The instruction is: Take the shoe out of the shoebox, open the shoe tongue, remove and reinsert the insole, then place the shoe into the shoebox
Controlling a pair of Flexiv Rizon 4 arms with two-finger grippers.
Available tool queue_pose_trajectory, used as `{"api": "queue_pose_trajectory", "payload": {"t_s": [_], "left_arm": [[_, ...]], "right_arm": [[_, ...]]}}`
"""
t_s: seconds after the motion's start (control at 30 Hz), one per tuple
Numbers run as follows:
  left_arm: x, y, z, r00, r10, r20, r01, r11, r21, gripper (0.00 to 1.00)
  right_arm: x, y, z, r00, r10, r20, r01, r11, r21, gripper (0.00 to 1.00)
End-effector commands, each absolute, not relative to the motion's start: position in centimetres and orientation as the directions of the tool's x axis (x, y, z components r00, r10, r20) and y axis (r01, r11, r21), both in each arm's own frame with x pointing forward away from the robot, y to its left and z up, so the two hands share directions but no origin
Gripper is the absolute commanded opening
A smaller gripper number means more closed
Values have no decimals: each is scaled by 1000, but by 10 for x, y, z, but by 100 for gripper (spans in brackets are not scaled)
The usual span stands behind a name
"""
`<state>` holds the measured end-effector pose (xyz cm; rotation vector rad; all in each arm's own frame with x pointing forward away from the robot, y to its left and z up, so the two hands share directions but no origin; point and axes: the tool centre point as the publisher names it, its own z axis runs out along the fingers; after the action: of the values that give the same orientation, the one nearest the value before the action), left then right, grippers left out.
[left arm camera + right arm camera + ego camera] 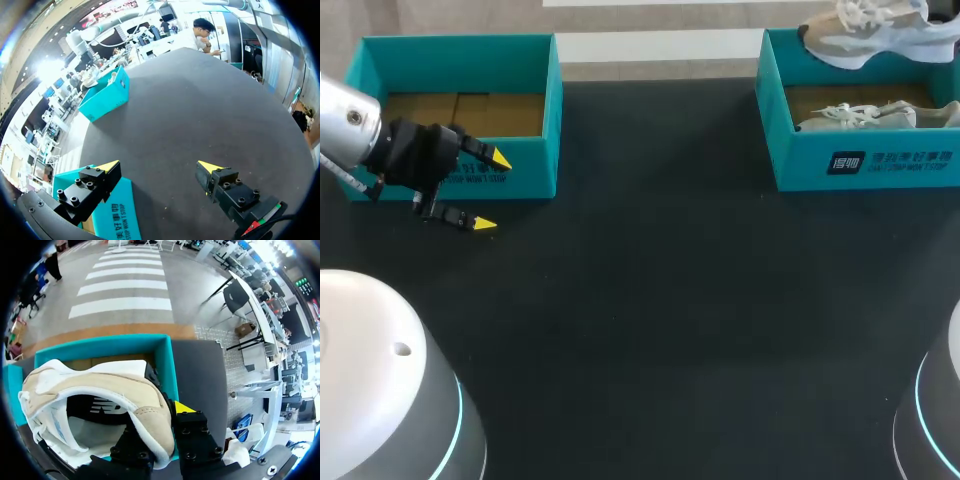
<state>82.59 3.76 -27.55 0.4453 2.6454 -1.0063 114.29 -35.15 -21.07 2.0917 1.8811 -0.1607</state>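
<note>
Teal shoebox [865,165] sits at the far right of the counter [660,300] with a second shoe [875,115] lying inside it. The beige-and-white shoe [880,30] is raised over that box, and your right tool [165,415] is clamped on its heel collar, one finger inside the shoe and the yellow-tipped finger outside. Your left tool [492,190] hangs at the near wall of the other shoebox [450,50], at the far left and well apart from the first, with its fingers spread wide and gripping nothing.
</note>
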Motion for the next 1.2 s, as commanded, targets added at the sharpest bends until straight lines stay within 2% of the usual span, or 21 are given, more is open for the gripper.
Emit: {"api": "queue_pose_trajectory", "payload": {"t_s": [0.03, 0.37, 1.2], "left_arm": [[826, 37, -276, -915, 187, -358, 377, 713, -591, 100], [826, 37, -276, -915, 187, -358, 377, 713, -591, 100], [826, 37, -276, -915, 187, -358, 377, 713, -591, 100]], "right_arm": [[1142, -350, -227, 129, 935, -329, 985, -83, 150, 0], [1146, -348, -257, 129, 939, -318, 989, -97, 115, 0], [1173, -355, -301, 166, 930, -329, 983, -129, 133, 0]]}}
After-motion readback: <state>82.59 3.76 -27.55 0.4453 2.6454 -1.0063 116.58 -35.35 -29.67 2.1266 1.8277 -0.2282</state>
